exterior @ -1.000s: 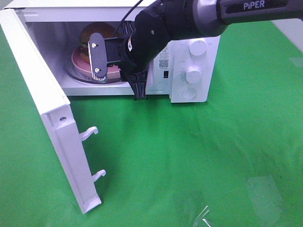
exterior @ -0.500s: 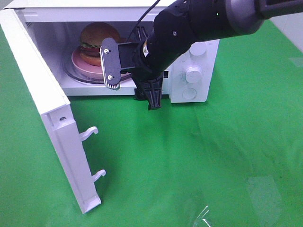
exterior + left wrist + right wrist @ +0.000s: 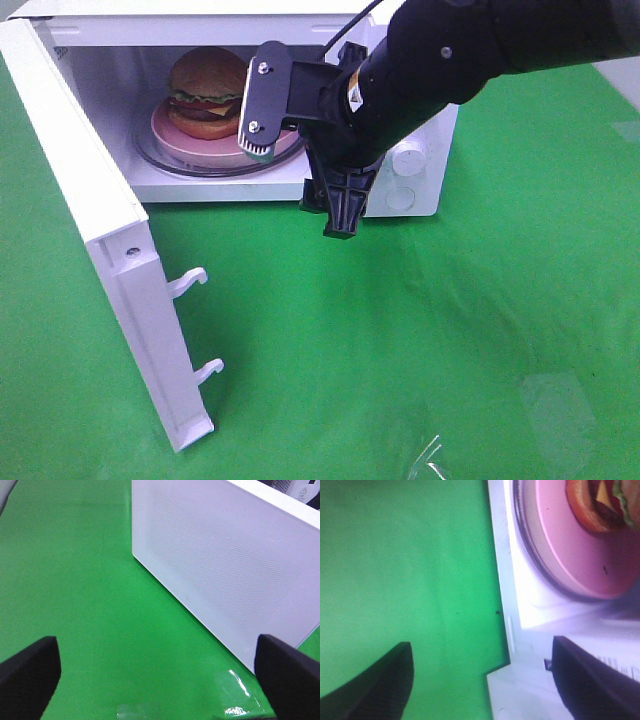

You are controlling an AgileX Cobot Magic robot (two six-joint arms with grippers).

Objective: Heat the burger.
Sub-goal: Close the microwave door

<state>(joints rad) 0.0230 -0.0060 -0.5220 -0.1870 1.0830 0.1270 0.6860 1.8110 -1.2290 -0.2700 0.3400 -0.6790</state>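
Observation:
The burger (image 3: 205, 85), with a golden bun, lettuce and tomato, sits on a pink plate (image 3: 170, 135) on the glass turntable inside the open white microwave (image 3: 200, 30). My right gripper (image 3: 300, 160) is open and empty. It hangs just outside the front right of the microwave's opening, apart from the burger. In the right wrist view the burger (image 3: 600, 502) and plate (image 3: 580, 555) show beyond the open right gripper (image 3: 482, 680). My left gripper (image 3: 159, 672) is open and empty over the green cloth, facing a white mesh-patterned microwave panel (image 3: 225, 565). It does not show in the exterior view.
The microwave door (image 3: 90, 230) stands wide open to the left, with two latch hooks (image 3: 190, 282) pointing right. The control knobs (image 3: 408, 158) are partly hidden behind my right arm. A scrap of clear plastic (image 3: 432, 460) lies on the green cloth (image 3: 400, 330) near the front.
My right gripper has drawn back out of the microwave and moved to the right. The burger and plate stay on the turntable and the burger now shows in full.

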